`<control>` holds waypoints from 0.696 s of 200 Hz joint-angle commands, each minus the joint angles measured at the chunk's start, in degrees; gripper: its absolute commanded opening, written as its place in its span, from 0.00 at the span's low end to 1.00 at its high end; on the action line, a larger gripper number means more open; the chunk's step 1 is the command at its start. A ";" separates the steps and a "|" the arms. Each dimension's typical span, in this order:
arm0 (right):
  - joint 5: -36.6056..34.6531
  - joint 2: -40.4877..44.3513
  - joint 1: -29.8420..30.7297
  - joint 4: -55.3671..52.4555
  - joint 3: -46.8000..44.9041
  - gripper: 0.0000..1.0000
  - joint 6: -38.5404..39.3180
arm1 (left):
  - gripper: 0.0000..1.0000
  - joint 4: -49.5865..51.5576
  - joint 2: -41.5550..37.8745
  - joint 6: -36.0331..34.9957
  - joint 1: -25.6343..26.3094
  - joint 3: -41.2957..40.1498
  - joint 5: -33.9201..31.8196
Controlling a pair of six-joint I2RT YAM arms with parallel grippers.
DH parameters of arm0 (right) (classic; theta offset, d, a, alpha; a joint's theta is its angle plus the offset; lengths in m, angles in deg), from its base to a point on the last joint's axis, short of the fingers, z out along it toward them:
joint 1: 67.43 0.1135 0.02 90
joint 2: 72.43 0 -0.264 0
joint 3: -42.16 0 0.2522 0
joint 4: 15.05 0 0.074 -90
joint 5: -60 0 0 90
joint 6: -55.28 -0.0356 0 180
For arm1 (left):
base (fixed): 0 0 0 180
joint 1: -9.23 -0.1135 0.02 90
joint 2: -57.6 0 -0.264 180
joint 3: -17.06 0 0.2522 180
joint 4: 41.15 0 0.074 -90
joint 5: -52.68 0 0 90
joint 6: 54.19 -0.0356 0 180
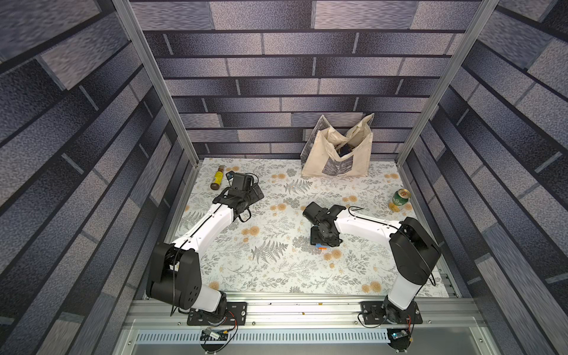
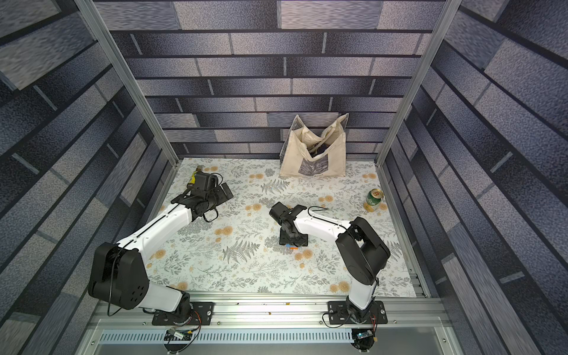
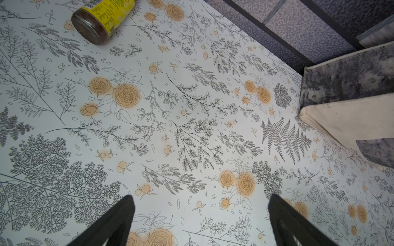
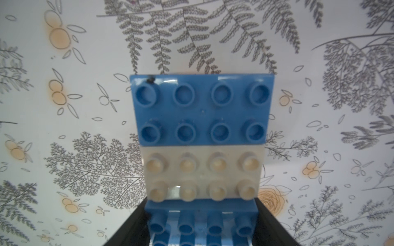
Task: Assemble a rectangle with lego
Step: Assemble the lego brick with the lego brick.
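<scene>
The rectangle (image 4: 202, 149) fills the right wrist view with blue, white and blue studded bands joined in a row. My right gripper (image 4: 200, 213) is shut on it, its black fingers (image 4: 136, 225) pressed against both sides of the nearest blue brick. In both top views this gripper (image 1: 323, 243) (image 2: 292, 243) points straight down at mid-table, and only a blue and orange sliver of the rectangle (image 1: 321, 247) (image 2: 291, 246) peeks out beneath it. Whether it touches the cloth I cannot tell. My left gripper (image 3: 201, 198) (image 1: 257, 193) hangs open and empty over the far left cloth.
A yellow-labelled jar (image 1: 217, 181) (image 3: 102, 19) lies on its side at the far left. A cream tote bag (image 1: 338, 150) (image 3: 351, 110) stands against the back wall. A green can (image 1: 399, 199) stands near the right edge. Frame posts and walls close in three sides.
</scene>
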 commanded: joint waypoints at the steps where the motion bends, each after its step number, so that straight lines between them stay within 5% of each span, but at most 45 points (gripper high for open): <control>1: -1.31 1.56 0.05 -0.12 -1.30 0.03 0.08 | 1.00 0.37 0.15 -0.90 0.33 1.04 0.42; 139: 1.55 2.96 -0.67 1.40 -2.22 0.09 2.63 | 1.00 0.53 1.18 -1.20 0.94 2.38 0.49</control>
